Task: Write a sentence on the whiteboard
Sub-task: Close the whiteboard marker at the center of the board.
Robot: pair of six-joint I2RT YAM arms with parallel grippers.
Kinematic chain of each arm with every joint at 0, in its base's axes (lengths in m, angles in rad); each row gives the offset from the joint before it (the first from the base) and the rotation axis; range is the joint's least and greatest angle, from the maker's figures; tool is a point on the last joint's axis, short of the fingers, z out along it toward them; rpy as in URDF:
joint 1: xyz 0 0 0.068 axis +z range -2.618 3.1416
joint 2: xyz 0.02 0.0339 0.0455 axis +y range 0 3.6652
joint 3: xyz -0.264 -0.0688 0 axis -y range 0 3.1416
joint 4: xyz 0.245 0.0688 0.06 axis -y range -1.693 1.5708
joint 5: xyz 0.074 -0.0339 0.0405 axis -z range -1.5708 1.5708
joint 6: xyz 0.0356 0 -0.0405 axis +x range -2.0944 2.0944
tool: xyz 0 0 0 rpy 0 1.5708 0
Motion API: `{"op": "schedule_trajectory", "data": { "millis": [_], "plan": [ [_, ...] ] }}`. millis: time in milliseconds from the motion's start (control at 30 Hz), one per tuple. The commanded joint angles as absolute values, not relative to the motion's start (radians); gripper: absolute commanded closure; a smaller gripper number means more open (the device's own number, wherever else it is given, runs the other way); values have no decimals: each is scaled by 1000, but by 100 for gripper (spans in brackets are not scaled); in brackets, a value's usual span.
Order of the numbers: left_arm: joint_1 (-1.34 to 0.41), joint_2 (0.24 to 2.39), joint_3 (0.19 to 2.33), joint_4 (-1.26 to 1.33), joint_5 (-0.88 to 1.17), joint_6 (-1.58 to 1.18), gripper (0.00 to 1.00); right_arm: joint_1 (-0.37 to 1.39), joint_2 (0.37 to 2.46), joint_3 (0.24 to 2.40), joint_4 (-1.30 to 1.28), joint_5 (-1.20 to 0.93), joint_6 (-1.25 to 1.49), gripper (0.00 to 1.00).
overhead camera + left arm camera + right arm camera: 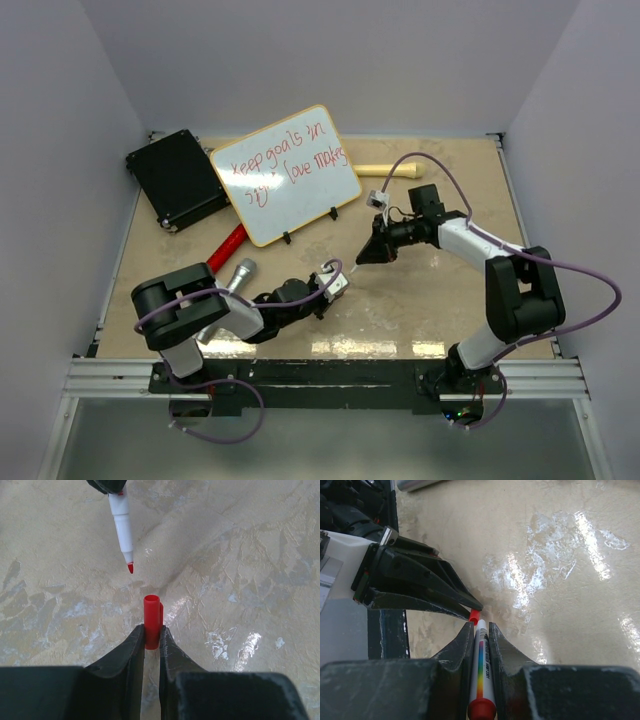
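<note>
The whiteboard (300,208) leans on small stands at the back of the table, and the sentence (275,160) is on it in red, two lines starting "Keep goals in". My right gripper (480,626) is shut on a white marker (483,667) with a rainbow stripe. The marker's red tip (130,568) is bare and points down toward the left gripper. My left gripper (151,634) is shut on the red cap (151,615), open end up, a short gap below the tip. From above, both grippers (340,283) (362,256) meet mid-table.
A black case (178,178) lies left of the board. A red tool (228,248) and a silver cylinder (238,275) lie near the left arm. A cream stick (388,170) lies at the back right. Grey walls enclose the table.
</note>
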State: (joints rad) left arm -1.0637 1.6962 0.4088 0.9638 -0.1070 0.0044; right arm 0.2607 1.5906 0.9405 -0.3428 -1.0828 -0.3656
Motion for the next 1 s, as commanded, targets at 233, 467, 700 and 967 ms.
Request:
{"op": "schedule_trajectory", "data": {
  "millis": [233,467,700,967],
  "plan": [
    [-1048,1727,388,1078,-92,8,100,287,1606,963,-379,-1066,-396,100],
    [-1042,1736,382,1101,-86,-31,100,296,1623,968,-388,-1066,-403,100],
    [-1040,1749,379,1109,-75,-37,100,307,1632,971,-374,-1075,-391,100],
    [-1040,1763,380,1123,-68,-51,100,331,1646,966,-334,-1069,-359,100]
  ]
}}
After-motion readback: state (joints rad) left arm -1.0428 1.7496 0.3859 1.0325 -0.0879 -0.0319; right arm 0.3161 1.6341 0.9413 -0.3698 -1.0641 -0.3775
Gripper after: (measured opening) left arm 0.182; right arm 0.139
